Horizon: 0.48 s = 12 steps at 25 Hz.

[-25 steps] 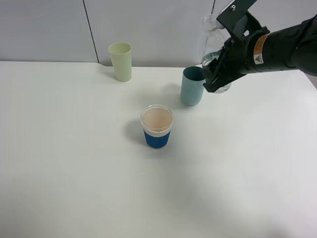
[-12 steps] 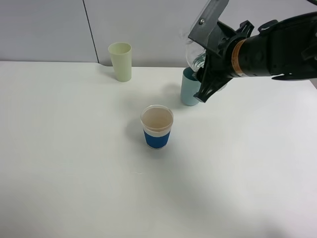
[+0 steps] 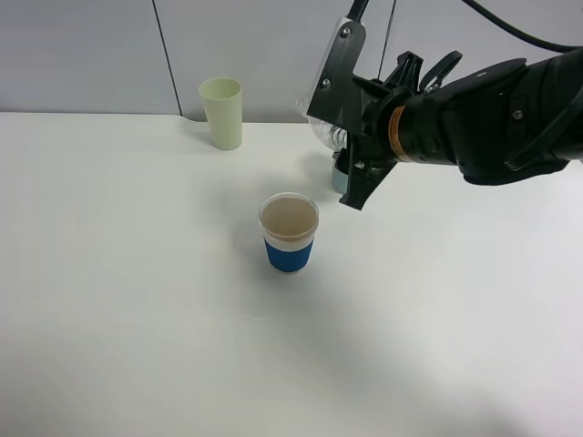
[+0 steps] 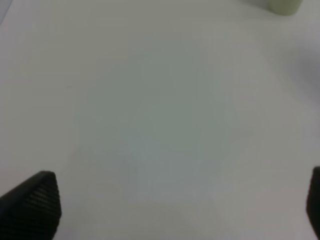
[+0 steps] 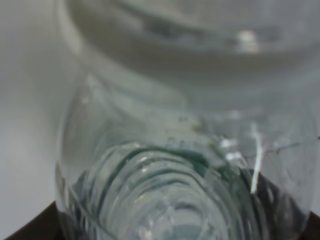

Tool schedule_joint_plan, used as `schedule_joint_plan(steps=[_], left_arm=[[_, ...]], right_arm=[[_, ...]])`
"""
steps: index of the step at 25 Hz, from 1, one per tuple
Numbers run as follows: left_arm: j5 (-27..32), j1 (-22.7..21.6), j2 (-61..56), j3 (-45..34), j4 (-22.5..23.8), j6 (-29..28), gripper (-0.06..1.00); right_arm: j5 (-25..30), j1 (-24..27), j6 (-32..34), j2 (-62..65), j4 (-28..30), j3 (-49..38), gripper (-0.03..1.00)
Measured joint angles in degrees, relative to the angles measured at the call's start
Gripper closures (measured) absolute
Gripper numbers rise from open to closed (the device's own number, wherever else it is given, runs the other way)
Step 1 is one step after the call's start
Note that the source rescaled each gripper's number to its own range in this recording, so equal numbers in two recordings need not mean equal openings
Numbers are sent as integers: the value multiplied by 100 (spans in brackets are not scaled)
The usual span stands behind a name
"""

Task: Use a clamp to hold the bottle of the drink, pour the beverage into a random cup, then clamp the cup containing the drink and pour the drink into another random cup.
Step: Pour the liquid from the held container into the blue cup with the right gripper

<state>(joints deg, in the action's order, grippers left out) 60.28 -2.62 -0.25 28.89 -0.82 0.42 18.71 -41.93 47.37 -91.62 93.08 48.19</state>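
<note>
Far right, over teal cup [image 3: 339, 179], right gripper [image 3: 346, 123] clamps tilted clear bottle [image 3: 320, 135] between its closed jaws; left gripper [image 4: 175, 210] spread wide, holding nothing, above table [image 4: 150, 125].

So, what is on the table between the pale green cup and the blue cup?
Nothing: the exterior high view shows only bare white table between the pale green cup and the blue cup.

Right arm [image 3: 496, 118] black; orange wrist band [image 3: 395, 133]; grey screwed bracket [image 3: 337, 77]; black cable [image 3: 510, 27]; left hand [image 4: 175, 205] fingertips [image 4: 37, 202] ribbed black.
</note>
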Motion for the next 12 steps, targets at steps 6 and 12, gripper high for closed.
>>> schedule_joint_plan(steps=[6,12], left_arm=[[0,0,0,0,0,0,-6],[0,0,0,0,0,0,-6]], right_arm=[[115,-27,-90,-174,119,0,94],[707,-283,-118,-237,252,0,94]])
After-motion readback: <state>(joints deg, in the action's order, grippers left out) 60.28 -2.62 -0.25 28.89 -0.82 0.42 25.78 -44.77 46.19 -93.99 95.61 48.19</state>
